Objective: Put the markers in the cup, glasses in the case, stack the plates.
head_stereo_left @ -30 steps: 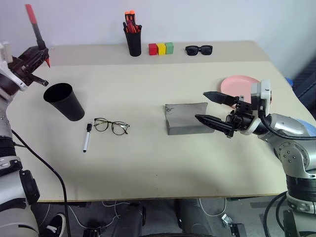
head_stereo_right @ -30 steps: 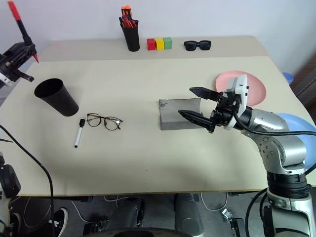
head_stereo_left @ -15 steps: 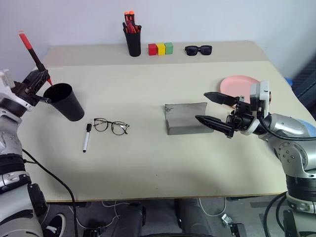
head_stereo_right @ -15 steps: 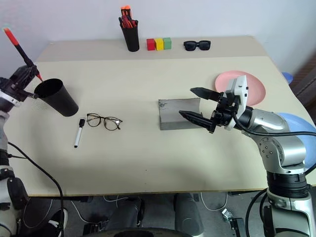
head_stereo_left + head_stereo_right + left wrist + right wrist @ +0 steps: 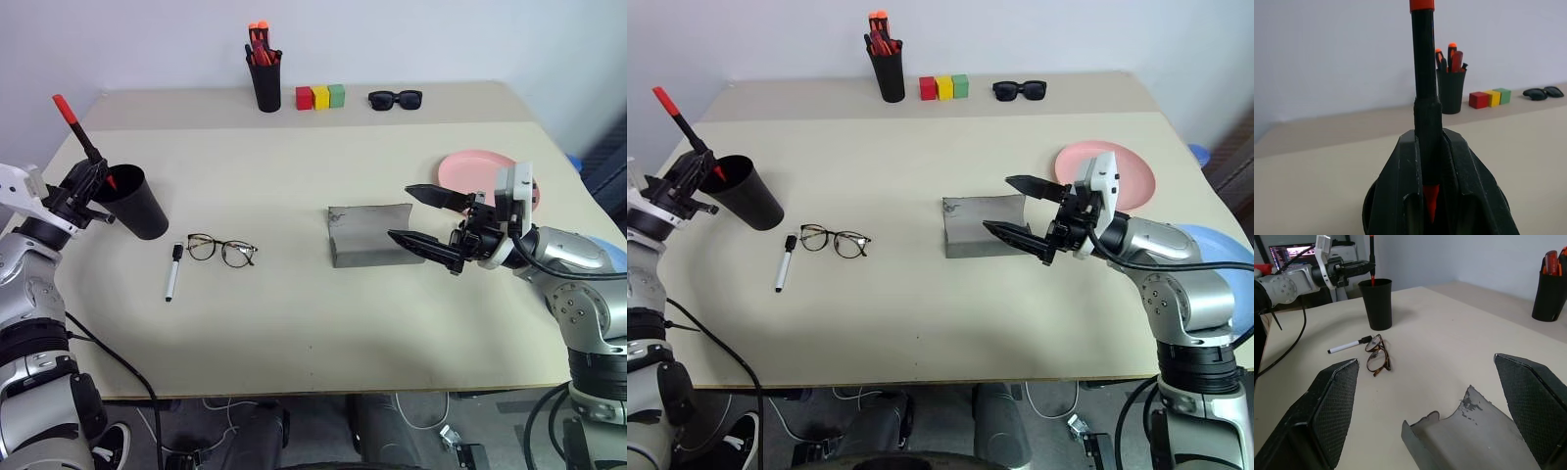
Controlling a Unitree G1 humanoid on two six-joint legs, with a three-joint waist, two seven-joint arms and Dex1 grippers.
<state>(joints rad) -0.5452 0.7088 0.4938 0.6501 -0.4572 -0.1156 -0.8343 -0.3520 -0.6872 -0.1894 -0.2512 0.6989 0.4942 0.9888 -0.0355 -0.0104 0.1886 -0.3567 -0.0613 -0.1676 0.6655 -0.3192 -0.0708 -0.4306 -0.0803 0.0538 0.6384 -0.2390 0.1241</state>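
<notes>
At the frame's left edge we see the black cup (image 5: 132,201), with the left tool (image 5: 90,182) pinching the red-tipped marker (image 5: 80,139) over its rim, lower tip inside the mouth; a second ago the marker was held well above the cup. One more marker (image 5: 172,272) lies just left of the glasses (image 5: 221,251). The case (image 5: 370,234) sits open at centre, the right tool (image 5: 423,216) spread beside it. One pink plate (image 5: 473,167) is near the bench (image 5: 294,323) right edge; the wide front strip is bare.
</notes>
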